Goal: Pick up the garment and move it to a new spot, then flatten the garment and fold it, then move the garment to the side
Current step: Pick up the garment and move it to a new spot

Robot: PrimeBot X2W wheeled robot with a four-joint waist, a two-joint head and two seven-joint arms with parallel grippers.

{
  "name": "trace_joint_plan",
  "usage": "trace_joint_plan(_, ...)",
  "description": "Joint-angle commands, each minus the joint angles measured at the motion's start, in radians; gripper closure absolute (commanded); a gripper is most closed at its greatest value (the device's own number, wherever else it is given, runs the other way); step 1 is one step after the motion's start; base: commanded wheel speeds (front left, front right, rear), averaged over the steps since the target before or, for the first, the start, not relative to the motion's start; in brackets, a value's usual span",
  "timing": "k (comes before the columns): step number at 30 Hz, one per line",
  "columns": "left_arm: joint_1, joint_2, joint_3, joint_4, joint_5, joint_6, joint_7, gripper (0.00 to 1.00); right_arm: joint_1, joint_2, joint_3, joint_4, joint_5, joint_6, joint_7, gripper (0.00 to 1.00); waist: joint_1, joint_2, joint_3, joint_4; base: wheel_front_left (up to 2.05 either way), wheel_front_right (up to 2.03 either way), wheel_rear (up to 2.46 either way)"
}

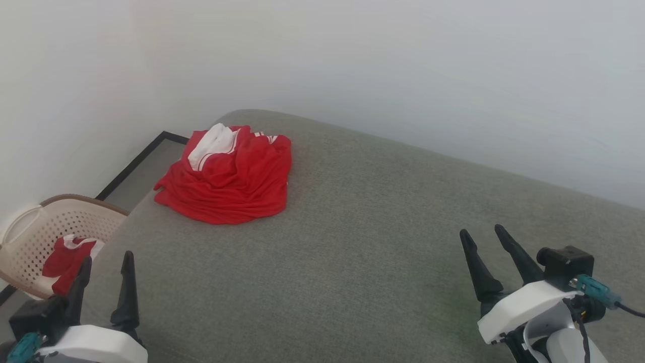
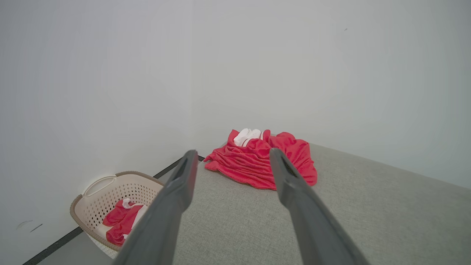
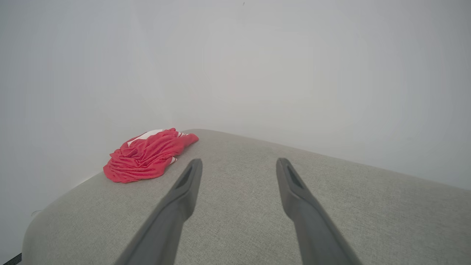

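The left gripper (image 1: pixel 107 258) has its jaws released, spread apart with nothing between them and hanging above the near left edge of a grey upholstered pad (image 1: pixel 383 242). The pad may be a mattress or a sofa seat, but its edges are too soft to tell which. The right gripper (image 1: pixel 480 231) is just as slack: its jaws are parted, empty and clear of the fabric, over the near right part of the pad.

The garment (image 1: pixel 227 186) lies well ahead of the left jaws and a little to their right, crumpled in a loose red heap near the pad's far left corner. A white sleeve shows at the heap's far side. In the left wrist view the garment (image 2: pixel 254 165) sits straight beyond the tips of the left gripper (image 2: pixel 232 152), framed by the gap between them and well apart from them. In the right wrist view the garment (image 3: pixel 143 160) is far forward and off to the left of the right gripper (image 3: pixel 239 161), with only bare pad between and ahead of those jaws.

Left of the left jaws, and lower than the pad, a cream perforated basket (image 1: pixel 45 227) stands on the floor against the pale wall (image 1: pixel 352 60). It holds a smaller red-and-white cloth (image 1: pixel 63 259). The left wrist view shows the basket (image 2: pixel 121 191) beside the left jaw, with the cloth (image 2: pixel 121 219) bunched inside it.
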Motion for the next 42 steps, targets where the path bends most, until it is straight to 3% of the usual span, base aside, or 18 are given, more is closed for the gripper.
trace_joint_plan(1,0.005,-0.001,0.001,-0.005,-0.011,0.006,0.004,0.00,-0.007,0.004,0.002,0.003,0.002,0.000,-0.007,0.00,0.0000,-0.0001,-0.001,0.006,0.00,0.00,0.00)
trace_joint_plan(12,-0.029,0.004,-0.002,-0.003,-0.037,0.005,0.027,0.00,-0.005,-0.006,0.001,0.003,0.008,0.000,-0.005,0.00,0.0000,-0.0001,0.016,0.012,0.00,0.00,0.00)
trace_joint_plan(21,-0.180,0.040,-0.018,0.094,-0.068,-0.012,0.056,0.00,-0.022,-0.028,0.000,-0.024,-0.003,0.000,0.017,0.00,0.0000,-0.0001,0.077,-0.049,0.00,0.00,0.00)
trace_joint_plan(31,-0.458,0.095,-0.012,0.328,-0.105,-0.023,0.048,0.00,-0.080,-0.085,-0.015,-0.101,-0.009,0.000,0.054,0.00,0.0000,-0.0001,0.263,-0.158,0.00,0.00,0.00)
trace_joint_plan(42,-0.781,0.150,-0.052,0.614,-0.119,-0.035,0.105,0.00,-0.144,-0.154,-0.056,-0.214,-0.014,0.000,0.084,0.00,0.0000,-0.0001,0.507,-0.220,0.00,0.00,0.00)
